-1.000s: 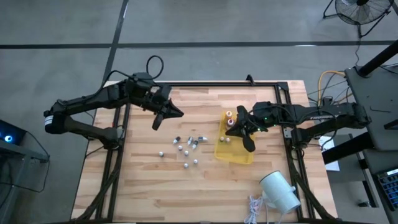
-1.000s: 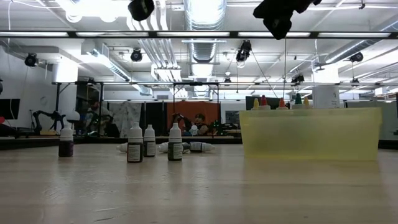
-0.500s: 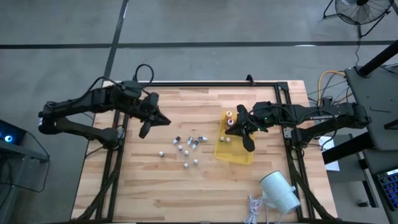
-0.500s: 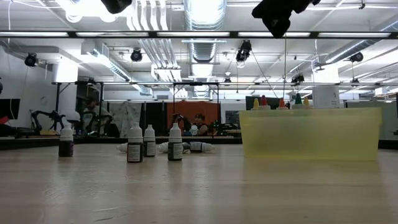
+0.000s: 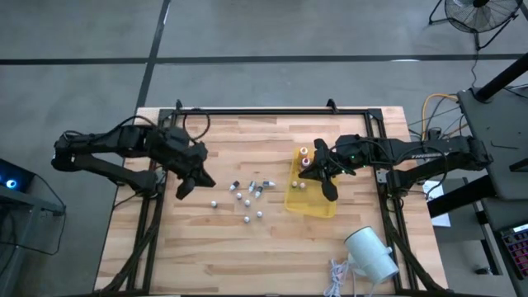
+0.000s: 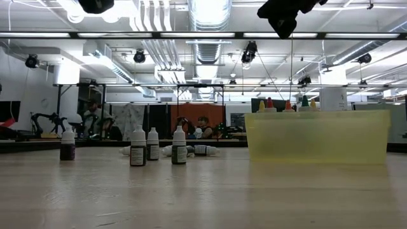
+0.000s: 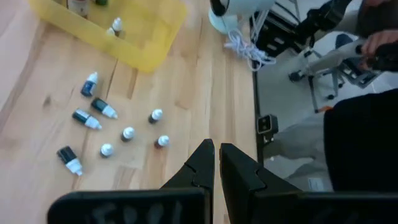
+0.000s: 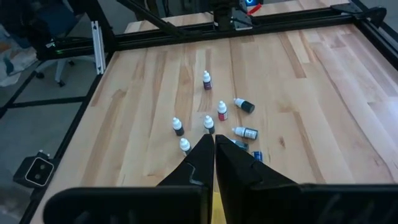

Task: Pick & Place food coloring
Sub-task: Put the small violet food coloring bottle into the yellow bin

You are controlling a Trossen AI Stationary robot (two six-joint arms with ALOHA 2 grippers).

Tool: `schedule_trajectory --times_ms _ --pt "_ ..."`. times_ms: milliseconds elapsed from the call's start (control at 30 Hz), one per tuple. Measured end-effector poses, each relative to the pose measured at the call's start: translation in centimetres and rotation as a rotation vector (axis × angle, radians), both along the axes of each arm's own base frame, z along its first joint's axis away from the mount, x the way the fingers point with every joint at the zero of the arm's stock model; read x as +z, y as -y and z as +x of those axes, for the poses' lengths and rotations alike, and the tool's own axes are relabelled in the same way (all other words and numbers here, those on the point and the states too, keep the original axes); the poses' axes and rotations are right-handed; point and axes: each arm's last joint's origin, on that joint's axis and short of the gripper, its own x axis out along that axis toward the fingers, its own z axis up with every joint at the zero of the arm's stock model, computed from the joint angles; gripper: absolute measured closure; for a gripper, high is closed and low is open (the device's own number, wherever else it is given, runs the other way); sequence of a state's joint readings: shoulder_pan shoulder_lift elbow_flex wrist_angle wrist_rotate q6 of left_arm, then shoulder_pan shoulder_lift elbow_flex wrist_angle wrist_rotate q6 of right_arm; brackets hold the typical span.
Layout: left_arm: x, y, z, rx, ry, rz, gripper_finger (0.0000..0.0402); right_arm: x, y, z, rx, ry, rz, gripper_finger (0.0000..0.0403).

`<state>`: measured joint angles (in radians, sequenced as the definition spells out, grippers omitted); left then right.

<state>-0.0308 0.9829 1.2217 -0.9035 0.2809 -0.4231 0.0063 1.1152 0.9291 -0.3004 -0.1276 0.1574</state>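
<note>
**Both grippers shut and empty; vials lying loose beside the yellow bin**

The left gripper (image 5: 186,183) is hanging above the table's (image 5: 272,247) left side, its fingers (image 7: 202,163) pressed together and gripping nothing. The right gripper (image 5: 323,172) is hovering over the yellow bin (image 5: 318,204), its fingers (image 8: 204,151) likewise pressed together and empty. The loose vials (image 5: 246,198) are sitting scattered on the bare wood between the two grippers, just left of the bin; some are standing upright, a few are lying on their sides. More bottles (image 5: 304,157) with coloured tops are standing inside the bin at its far end. A white cylinder (image 5: 371,252) is lying near the table's front right corner, a cord (image 5: 337,276) beside it.
</note>
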Motion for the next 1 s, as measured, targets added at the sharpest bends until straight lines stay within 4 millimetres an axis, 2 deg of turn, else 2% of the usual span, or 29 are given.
schedule_trajectory --times_ms 300,700,1000 --pt "-1.0 1.4 -0.5 0.046 -0.138 0.045 0.0401 0.0 0.0 0.0 -0.001 0.0 0.0 0.0394" --pt "-3.3 1.8 0.4 0.04 -0.374 0.008 0.0401 0.0 0.1 0.0 -0.024 -0.001 -0.013 0.0394" --pt "-7.2 1.8 1.0 0.091 -0.516 -0.025 0.0397 0.0 0.1 0.0 -0.024 -0.001 -0.013 0.0394"
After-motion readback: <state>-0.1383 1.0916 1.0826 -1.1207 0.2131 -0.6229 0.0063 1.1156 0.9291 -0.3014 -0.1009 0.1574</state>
